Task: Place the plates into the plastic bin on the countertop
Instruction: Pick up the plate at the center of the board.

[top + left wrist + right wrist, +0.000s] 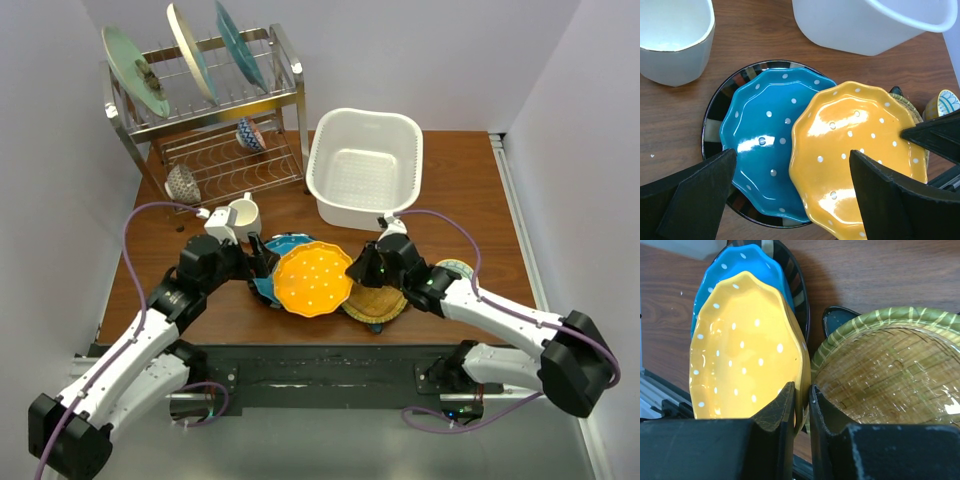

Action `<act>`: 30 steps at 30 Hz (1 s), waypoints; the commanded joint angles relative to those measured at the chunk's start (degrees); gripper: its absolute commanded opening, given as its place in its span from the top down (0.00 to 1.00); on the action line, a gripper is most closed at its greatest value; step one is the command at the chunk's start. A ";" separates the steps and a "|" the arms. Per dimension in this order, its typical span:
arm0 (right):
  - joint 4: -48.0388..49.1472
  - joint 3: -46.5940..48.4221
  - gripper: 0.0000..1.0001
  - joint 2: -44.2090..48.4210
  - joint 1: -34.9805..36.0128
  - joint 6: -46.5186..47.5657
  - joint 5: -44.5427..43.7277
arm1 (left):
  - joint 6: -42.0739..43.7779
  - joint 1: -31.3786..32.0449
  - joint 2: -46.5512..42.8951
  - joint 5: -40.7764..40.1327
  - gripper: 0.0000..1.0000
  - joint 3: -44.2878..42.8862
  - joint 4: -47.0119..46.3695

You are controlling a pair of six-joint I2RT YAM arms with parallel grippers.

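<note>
Bin (345,210) apparently empty, no plate in yet; right end effector (801,390) pinches orange plate (740,350), left end effector (792,165) spread.

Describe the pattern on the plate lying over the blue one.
Orange plate with scattered white dots and a scalloped rim; clearest in the left wrist view.

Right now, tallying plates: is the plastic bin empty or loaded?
Empty: the plastic bin shows only its bare dotted bottom, no plate inside.

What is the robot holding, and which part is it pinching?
The right end effector pinches the orange dotted plate by its wavy rim. The left end effector is open, holding nothing.
</note>
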State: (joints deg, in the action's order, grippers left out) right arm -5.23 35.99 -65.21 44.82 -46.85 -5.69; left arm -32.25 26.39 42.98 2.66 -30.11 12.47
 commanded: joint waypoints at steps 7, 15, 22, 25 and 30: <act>5.41 3.21 1.00 4.39 -3.95 -1.84 5.51 | 1.22 0.15 -0.09 -1.60 0.00 -2.15 0.19; 5.41 2.86 1.00 5.62 -6.76 -2.54 9.29 | 1.14 0.15 0.35 -1.69 0.00 -1.27 0.10; 3.74 4.26 1.00 6.50 -7.11 -2.28 10.53 | 1.14 0.15 0.52 -2.04 0.00 -0.83 0.27; 2.69 5.32 1.00 7.03 -7.38 -1.67 10.35 | 1.14 0.15 0.61 -2.13 0.00 -0.74 0.27; 1.63 6.90 1.00 7.03 -7.64 -1.05 10.35 | 0.87 0.24 0.61 -2.04 0.00 -0.04 -0.08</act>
State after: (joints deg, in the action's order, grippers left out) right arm -10.17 36.86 -60.71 37.74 -46.30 1.37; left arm -31.90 26.39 43.64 1.19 -30.15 13.17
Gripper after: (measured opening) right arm 0.163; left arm 0.997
